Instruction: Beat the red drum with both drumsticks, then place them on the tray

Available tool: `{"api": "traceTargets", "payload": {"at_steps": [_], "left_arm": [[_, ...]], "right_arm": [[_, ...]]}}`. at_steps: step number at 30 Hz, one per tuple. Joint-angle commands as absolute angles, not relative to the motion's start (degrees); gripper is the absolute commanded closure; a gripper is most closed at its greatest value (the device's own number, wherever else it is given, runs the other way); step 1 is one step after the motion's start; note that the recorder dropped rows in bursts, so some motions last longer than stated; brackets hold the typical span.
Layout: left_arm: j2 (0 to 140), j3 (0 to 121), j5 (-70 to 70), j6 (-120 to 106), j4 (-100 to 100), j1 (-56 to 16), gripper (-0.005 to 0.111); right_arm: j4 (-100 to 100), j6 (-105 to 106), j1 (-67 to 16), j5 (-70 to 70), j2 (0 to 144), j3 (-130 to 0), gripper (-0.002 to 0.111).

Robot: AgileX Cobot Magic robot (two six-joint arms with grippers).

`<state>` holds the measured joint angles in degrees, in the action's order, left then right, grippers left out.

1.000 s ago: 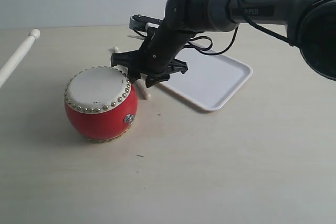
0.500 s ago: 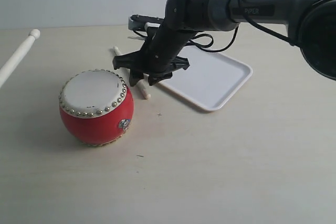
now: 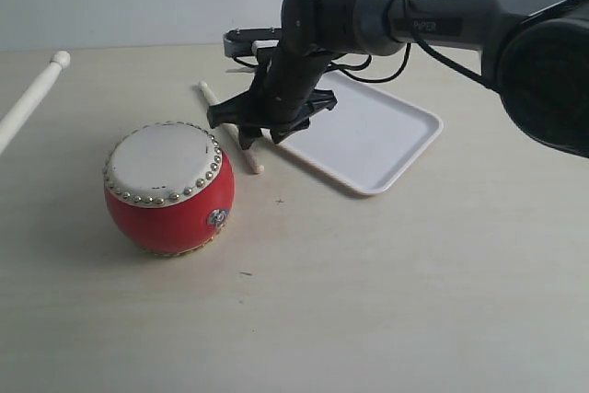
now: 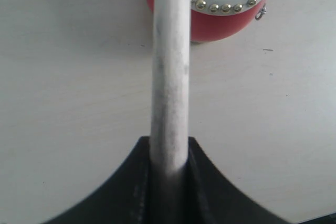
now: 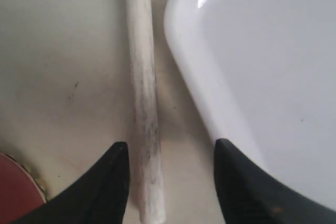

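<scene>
The right tool (image 5: pixel 169 148) hangs open, jaws astride the loose stick (image 5: pixel 144 103) on the tabletop (image 5: pixel 63 51), tray (image 5: pixel 252 77) rim by one jaw, drum (image 3: pixel 170 190) by the other. Closing off-centre could snag the rim or roll that stick away. The left tool (image 4: pixel 169 161) clamps the other stick (image 4: pixel 170 66).

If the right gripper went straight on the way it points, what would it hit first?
Probably the drumstick lying on the table: the right gripper points down at it, jaws open, the tray close beside.

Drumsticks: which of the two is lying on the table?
The drumstick between the red drum and tray, under the right gripper; the left gripper holds the other stick.
</scene>
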<state>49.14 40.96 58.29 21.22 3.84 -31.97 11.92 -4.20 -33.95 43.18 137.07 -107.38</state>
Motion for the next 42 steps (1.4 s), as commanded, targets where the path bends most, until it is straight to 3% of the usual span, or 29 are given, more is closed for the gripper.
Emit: {"api": "traceTargets", "payload": {"at_steps": [1, 10, 12, 15, 23, 25, 29, 42], "left_arm": [[48.7, 41.4, 58.3, 21.5, 3.9, -31.8, 0.107], [48.7, 41.4, 58.4, 21.5, 3.9, -31.8, 0.107], [48.7, 41.4, 58.7, 21.5, 3.9, -31.8, 0.107], [48.7, 41.4, 58.9, 21.5, 3.9, -31.8, 0.107], [48.7, 41.4, 58.9, 21.5, 3.9, -31.8, 0.107], [48.7, 41.4, 58.9, 21.5, 3.9, -31.8, 0.107], [48.7, 41.4, 58.9, 21.5, 3.9, -31.8, 0.107], [48.7, 41.4, 58.8, 21.2, 3.9, -31.8, 0.107]], "right_arm": [[14.5, -4.3, -34.0, 42.7, 137.0, -108.0, 0.06], [16.7, -4.2, -34.0, 42.4, 139.3, -108.0, 0.06], [16.7, -4.2, -34.0, 42.5, 139.5, -108.0, 0.062], [16.3, -4.2, -34.0, 42.2, 139.9, -108.0, 0.075], [6.7, -8.0, -34.0, 45.8, 140.8, -108.0, 0.078], [6.7, -8.2, -34.0, 45.9, 140.8, -108.0, 0.084], [8.2, -8.4, -34.0, 45.9, 140.8, -108.0, 0.108], [9.1, -10.6, -34.0, 44.8, 135.3, -109.1, 0.108]]}}
